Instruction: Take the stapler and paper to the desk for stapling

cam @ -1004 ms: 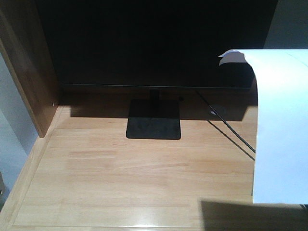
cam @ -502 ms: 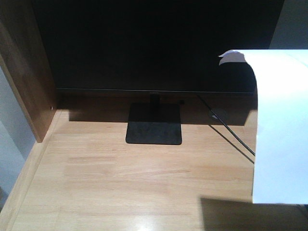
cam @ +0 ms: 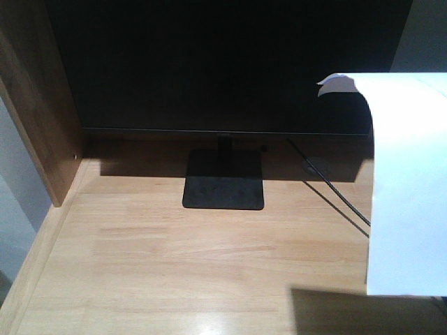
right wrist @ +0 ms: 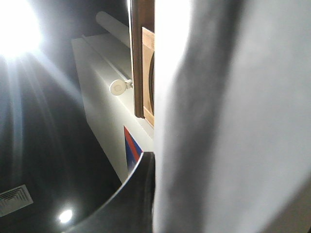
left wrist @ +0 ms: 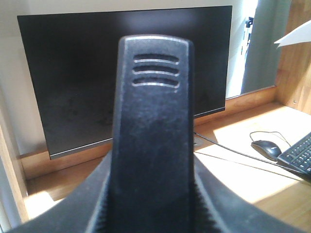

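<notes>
Wood desk (cam: 174, 265), paper (cam: 408, 195) hanging lengthwise, stapler (left wrist: 153, 136) gripped upright

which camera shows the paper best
The exterior front-facing view: the paper shows as a large white sheet at the right, its top corner curled. The left wrist view catches only a white corner; the right wrist view is a close blur.

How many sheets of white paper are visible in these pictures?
1. The paper hangs in the air at the right side, over the desk, with its top corner curled. Other sheets may be hidden behind it.
</notes>
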Controlling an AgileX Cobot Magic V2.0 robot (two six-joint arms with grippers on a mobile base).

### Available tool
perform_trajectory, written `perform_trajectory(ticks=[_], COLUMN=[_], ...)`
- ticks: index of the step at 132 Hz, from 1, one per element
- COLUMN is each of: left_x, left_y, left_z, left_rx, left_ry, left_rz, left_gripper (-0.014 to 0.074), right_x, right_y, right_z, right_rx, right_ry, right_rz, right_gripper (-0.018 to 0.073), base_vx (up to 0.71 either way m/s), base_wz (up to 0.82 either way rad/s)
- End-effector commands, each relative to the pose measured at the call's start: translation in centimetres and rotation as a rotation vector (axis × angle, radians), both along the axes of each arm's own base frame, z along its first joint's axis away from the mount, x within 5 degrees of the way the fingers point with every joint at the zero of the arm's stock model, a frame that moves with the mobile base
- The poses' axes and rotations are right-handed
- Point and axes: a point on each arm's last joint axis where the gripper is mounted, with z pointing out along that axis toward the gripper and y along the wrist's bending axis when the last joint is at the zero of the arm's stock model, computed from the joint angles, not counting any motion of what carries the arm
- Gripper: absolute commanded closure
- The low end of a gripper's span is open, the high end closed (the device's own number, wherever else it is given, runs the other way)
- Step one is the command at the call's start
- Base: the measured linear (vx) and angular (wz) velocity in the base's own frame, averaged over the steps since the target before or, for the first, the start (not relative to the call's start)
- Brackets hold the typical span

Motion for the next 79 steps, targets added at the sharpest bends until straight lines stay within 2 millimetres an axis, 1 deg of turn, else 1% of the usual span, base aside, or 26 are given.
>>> perform_trajectory(ticks=[1,79], left_x=[0.16,0.17], left_y=[-0.03,-0.05], left_z=[1.67,1.60], left_rx=[-0.073,-0.071], left_ry=[-0.102,-0.094], left_rz=[-0.002,-0.003], left_gripper=[0.0603,0.0603], right_x=[-0.28,-0.31], right_y=[-0.05,-0.05], right_z=[0.88,0.90], right_rx=[0.008,0.009], right_ry=[-0.055,-0.059], right_rz=[-0.001,0.000], right_gripper=[0.0565,0.0565], base_vx=[0.00,0.00], base_wz=[0.00,0.00])
